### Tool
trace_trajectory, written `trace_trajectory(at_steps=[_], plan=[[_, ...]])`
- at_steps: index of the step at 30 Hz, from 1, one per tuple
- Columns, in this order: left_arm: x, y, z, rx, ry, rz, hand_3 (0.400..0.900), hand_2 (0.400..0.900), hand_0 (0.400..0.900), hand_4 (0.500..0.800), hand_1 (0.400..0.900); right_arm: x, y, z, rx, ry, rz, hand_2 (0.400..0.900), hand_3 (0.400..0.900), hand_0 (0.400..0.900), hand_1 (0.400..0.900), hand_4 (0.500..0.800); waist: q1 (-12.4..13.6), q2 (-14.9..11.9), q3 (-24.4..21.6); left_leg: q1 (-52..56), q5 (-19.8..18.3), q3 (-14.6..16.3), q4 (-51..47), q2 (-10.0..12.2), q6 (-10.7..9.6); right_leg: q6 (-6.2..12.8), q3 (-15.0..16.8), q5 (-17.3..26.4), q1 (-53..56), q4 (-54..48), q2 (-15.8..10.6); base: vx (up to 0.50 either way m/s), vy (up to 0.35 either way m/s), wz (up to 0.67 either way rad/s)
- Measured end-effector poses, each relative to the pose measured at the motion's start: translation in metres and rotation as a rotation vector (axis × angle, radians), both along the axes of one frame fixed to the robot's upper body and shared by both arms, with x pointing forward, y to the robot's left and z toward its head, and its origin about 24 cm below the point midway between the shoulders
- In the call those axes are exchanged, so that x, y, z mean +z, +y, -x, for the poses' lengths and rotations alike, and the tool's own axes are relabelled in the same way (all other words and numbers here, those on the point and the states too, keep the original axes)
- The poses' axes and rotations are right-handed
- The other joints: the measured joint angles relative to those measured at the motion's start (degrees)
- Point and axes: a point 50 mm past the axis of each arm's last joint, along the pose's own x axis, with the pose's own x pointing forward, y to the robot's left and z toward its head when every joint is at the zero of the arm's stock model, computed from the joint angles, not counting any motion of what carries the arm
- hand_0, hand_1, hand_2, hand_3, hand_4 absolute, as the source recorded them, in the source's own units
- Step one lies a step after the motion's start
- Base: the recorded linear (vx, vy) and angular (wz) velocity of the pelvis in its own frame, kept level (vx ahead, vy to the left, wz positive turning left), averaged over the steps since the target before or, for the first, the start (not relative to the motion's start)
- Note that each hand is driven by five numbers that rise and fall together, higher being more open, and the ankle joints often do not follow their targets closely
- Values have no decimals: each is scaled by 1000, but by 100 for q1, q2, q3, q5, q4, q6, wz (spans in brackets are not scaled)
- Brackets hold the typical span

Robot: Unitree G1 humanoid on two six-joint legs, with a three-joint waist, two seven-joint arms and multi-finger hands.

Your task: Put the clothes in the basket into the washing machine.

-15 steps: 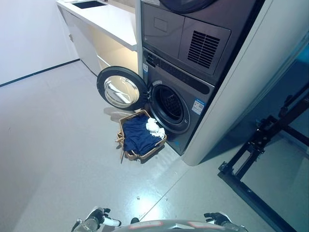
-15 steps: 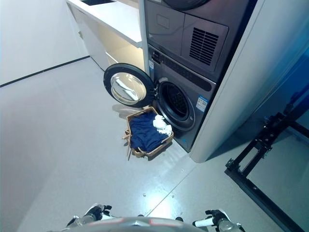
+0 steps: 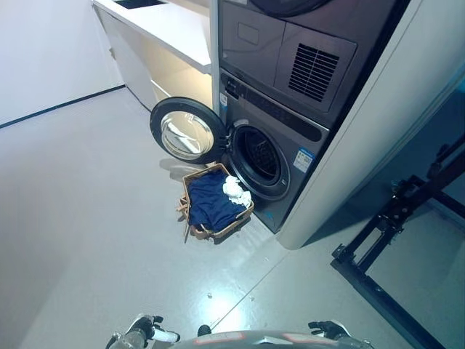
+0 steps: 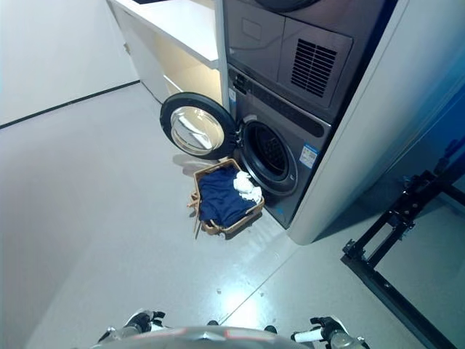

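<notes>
Right now you are looking down at a grey washing machine point(image 3: 272, 142) set into a tall cabinet, with a second grey appliance point(image 3: 290, 51) stacked above it. Its round door point(image 3: 184, 131) is swung fully open to your left, and the dark drum opening point(image 3: 256, 156) is exposed. Your basket point(image 3: 195, 225) sits on the grey floor point(image 3: 80, 218) directly in front of that opening, just beside the machine's lower front, below the open door. Inside it lies a dark blue garment point(image 3: 209, 204) that fills most of the basket, with a smaller white piece of clothing point(image 3: 235, 191) bunched at the end nearest the drum. Nothing from the basket is in the drum that you can see.

Your left hand point(image 3: 145, 332) shows only at the bottom edge, low and well apart from the basket; a white-tipped finger points inward, and the hand is fully spread. Your right hand point(image 4: 321, 333) also sits at the bottom edge, equally far from the clothes, and its fingers are fully spread too. Neither hand touches anything.

A white counter point(image 3: 167, 25) runs away on the far left, and a black metal frame point(image 3: 385, 233) stands on the floor to your right.
</notes>
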Motion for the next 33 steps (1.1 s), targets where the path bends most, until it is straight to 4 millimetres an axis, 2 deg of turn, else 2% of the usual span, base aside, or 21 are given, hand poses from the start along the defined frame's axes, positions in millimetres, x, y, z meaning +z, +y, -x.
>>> trace_trajectory(at_steps=[4, 6, 7, 9, 11, 14, 16, 19, 20, 21, 22, 23, 25, 26, 27, 28, 29, 30, 31, 32, 33], plan=[[2, 3, -6, 4, -3, -15, 900, 900, 900, 800, 900, 6, -13, -10, -28, -35, 28, 900, 900, 900, 900, 800, -47, 121, 241, 173, -51, -144, -3, 24, 104, 90, 53, -352, -516, 1598, -140, 123, 186, 33], [4, 5, -15, -15, -18, -26, 900, 900, 900, 800, 900, 7, -21, -5, -19, -10, 56, 900, 900, 900, 900, 800, -79, 183, 435, 279, -39, -397, 34, -34, 237, 133, 278, -378, -1171, 3169, -295, 135, 148, 46], [6, 7, -19, -23, -28, -35, 900, 900, 900, 800, 900, 6, -20, -3, -21, 3, 54, 900, 900, 900, 900, 800, -131, 77, 461, 255, -16, -493, 61, -88, 295, 157, 504, -375, -1443, 3707, -362, 223, 55, 50], [8, 13, -21, -23, -31, -53, 900, 900, 900, 800, 900, 2, -13, 13, -36, 51, 33, 900, 900, 900, 900, 800, -183, 4, 515, 273, 5, -631, 71, -128, 410, 148, 900, -393, -1806, 4063, -229, 253, 12, 44], [7, 15, -16, -21, -10, -60, 900, 900, 900, 800, 900, -1, -10, 24, -45, 80, 19, 900, 900, 900, 900, 800, -259, 51, 623, 292, -1, -796, 79, -133, 445, 157, 1071, -400, -1967, 3698, -24, 335, -34, 41], [5, 14, -11, -19, 13, -63, 900, 900, 900, 800, 900, -3, -6, 31, -56, 97, 2, 900, 900, 900, 900, 800, -488, 24, 750, 320, -70, -979, 86, -198, 447, 186, 1018, -348, -1886, 1799, 56, 473, -71, 44], [5, 11, -11, -20, 15, -56, 900, 900, 900, 800, 900, -4, -3, 35, -60, 111, -6, 900, 900, 900, 900, 800, -540, -13, 764, 370, -161, -1032, 67, -273, 386, 407, 985, -152, -1833, 467, 40, 357, -55, 47], [3, 8, -9, -22, 16, -44, 900, 900, 900, 800, 900, -5, -2, 43, -67, 125, -9, 900, 900, 900, 900, 800, -713, -121, 730, 624, -370, -1333, 36, -341, 190, 347, 1171, -26, -1720, 201, 63, 413, -138, 58], [2, 5, -8, -25, 18, -37, 900, 900, 900, 800, 900, -5, -3, 51, -83, 141, -10, 900, 900, 900, 900, 800, -762, -127, 620, 716, -489, -1526, 31, -304, 149, 214, 1333, 99, -1643, 373, 130, 512, -207, 55], [0, 0, -6, -30, 24, -27, 900, 900, 900, 800, 900, -5, -5, 57, -95, 160, -4, 900, 900, 900, 900, 800, -835, -61, 522, 795, -615, -1708, 50, -197, -1, 164, 1545, 148, -1649, 588, 297, 386, -157, 29], [-1, -6, -5, -39, 23, -11, 900, 900, 900, 800, 900, -4, -7, 65, -102, 175, 4, 900, 900, 900, 900, 800, -868, 70, 365, 855, -739, -1828, 72, 4, -93, 125, 1520, 197, -1621, 718, 475, 264, -107, 26], [-2, -9, -4, -41, 25, 0, 900, 900, 900, 800, 900, -3, -9, 69, -103, 186, 9, 900, 900, 900, 900, 800, -823, 141, 254, 845, -963, -1791, 413, 72, -306, 42, 1459, 258, -1521, 705, 604, 341, -134, 34], [-4, -16, -3, -56, 27, 15, 900, 900, 900, 800, 900, -2, -13, 53, -93, 135, 13, 900, 900, 900, 900, 800, -775, 112, 229, 328, -1510, -1648, 2214, 16, -687, -188, 1378, 334, -1131, 561, 700, 320, -165, 39], [-3, -18, -9, -72, 16, 16, 900, 900, 900, 800, 900, -1, -14, 48, -83, 120, 18, 900, 900, 900, 900, 800, -789, 29, 200, -128, -1510, -1639, 3276, -101, -899, -317, 1335, 403, -1006, 462, 660, 152, -110, 22], [-3, -22, -11, -84, 7, 28, 900, 900, 900, 800, 900, 1, -19, 38, -65, 92, 31, 900, 900, 900, 900, 800, -693, -10, 171, -616, -1326, -1644, 4449, -184, -1178, -670, 1222, 396, -956, 510, 658, 275, -194, 13], [-3, -26, -13, -87, -5, 39, 900, 900, 900, 800, 900, 4, -24, 29, -36, 71, 53, 900, 900, 900, 900, 800, -631, 62, 153, -910, -1274, -1651, 5155, -201, -1247, -765, 1104, 401, -886, 492, 710, 277, -188, 8], [-2, -29, -18, -94, -24, 48, 900, 900, 900, 800, 900, 7, -26, 12, -21, 24, 65, 900, 900, 900, 900, 800, -555, 121, 121, -1140, -1003, -1626, 5547, -212, -1285, -924, 1089, 292, -755, 479, 765, 369, -242, 6], [1, -31, -30, -106, -53, 47, 900, 900, 900, 800, 900, 7, -24, 0, 0, 0, 67, 900, 900, 900, 900, 800, -554, 62, 145, -1465, -737, -1345, 5962, -158, -1301, -1001, 1068, 257, -666, 445, 743, 254, -146, -5], [3, -30, -36, -114, -68, 40, 900, 900, 900, 800, 900, 8, -20, -10, 18, -23, 61, 900, 900, 900, 900, 800, -536, -39, 220, -1617, -728, -1051, 5960, -92, -1171, -1051, 1070, 231, -542, 398, 681, 251, -96, -13], [5, -27, -43, -122, -84, 32, 900, 900, 900, 800, 900, 8, -16, -16, 29, -46, 49, 900, 900, 900, 900, 800, -495, -177, 298, -1716, -746, -580, 5648, 37, -889, -1060, 1082, 208, -487, 338, 635, 253, -50, -12], [8, -28, -51, -135, -109, 27, 900, 900, 900, 800, 900, 10, -12, -30, 50, -87, 47, 900, 900, 900, 900, 800, -448, -205, 354, -1809, -789, -385, 5252, 152, -734, -1062, 1080, 203, -388, 259, 639, 288, 13, -13]])
